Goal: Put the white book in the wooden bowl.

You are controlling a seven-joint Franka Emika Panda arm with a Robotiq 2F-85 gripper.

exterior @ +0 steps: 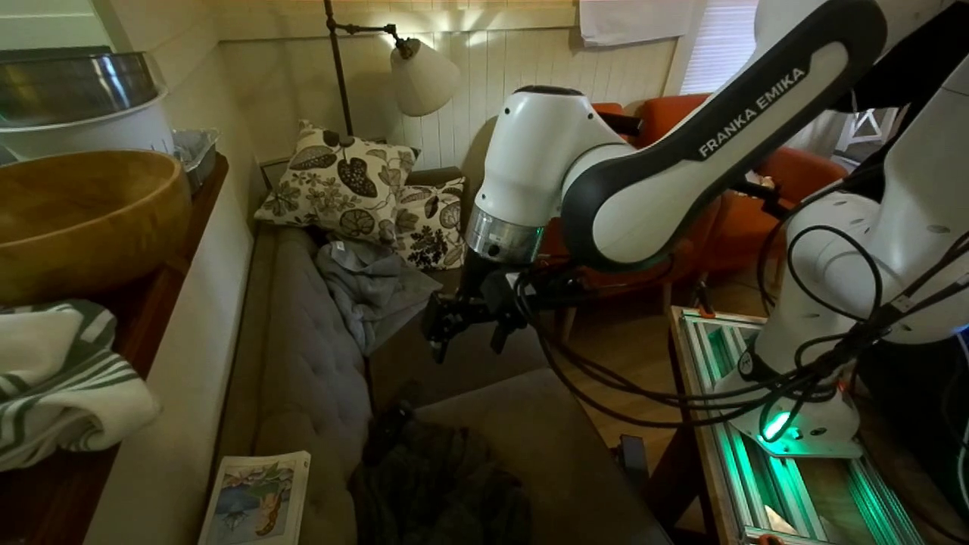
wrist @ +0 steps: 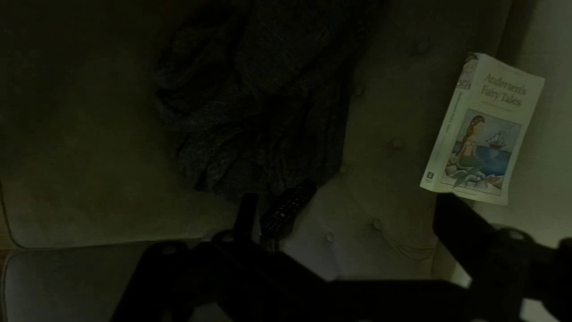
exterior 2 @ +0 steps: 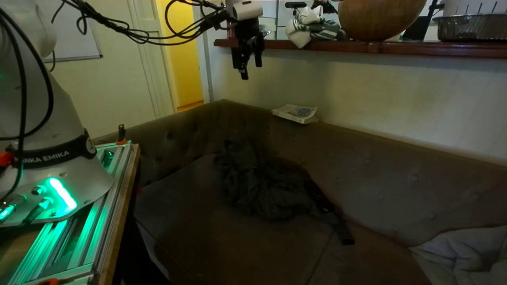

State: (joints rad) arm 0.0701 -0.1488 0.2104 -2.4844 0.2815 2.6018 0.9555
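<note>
End effector [wrist: 346, 197], spread wide, hangs in free air, white book [wrist: 482, 134] on the sofa edge [exterior: 261, 371].

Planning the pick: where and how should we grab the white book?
Likely pinch the book through its thickness at the spine, open hand coming from over the seat. It lies flat, face up, on the sofa back, spine facing the seat, wall beyond the opposite edge. Overhang unclear.
</note>
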